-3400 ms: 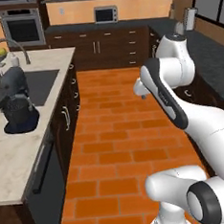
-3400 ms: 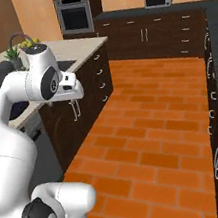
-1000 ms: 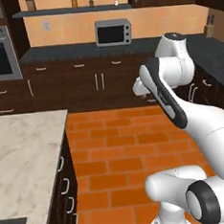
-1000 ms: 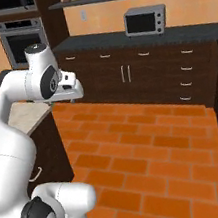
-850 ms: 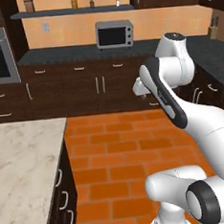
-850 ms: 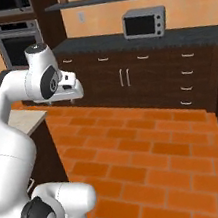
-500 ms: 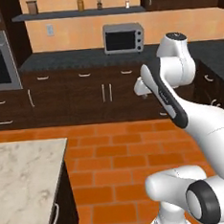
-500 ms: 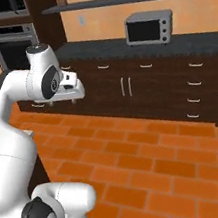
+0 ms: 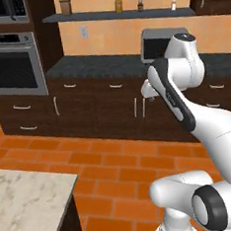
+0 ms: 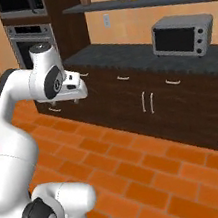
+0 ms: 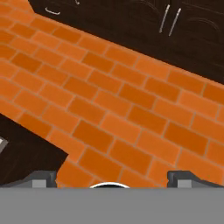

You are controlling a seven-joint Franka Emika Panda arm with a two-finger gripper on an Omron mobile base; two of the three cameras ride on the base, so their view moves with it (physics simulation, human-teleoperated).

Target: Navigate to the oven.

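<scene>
The oven (image 9: pixel 11 64) is sitting in the tall dark cabinet at the upper left of the left base view, with its long bar handle above its dark glass door, and it is also showing at the upper left of the right base view, partly behind the arm. The gripper (image 11: pixel 112 178) is pointing down at the orange brick floor (image 11: pixel 131 113) in the hand view, with its two dark tips standing far apart and holding nothing. A silver toaster oven (image 10: pixel 182 34) is resting on the dark counter (image 10: pixel 137 57) at the upper right of the right base view, and small jars are standing on the shelf (image 10: pixel 137 0) above it.
</scene>
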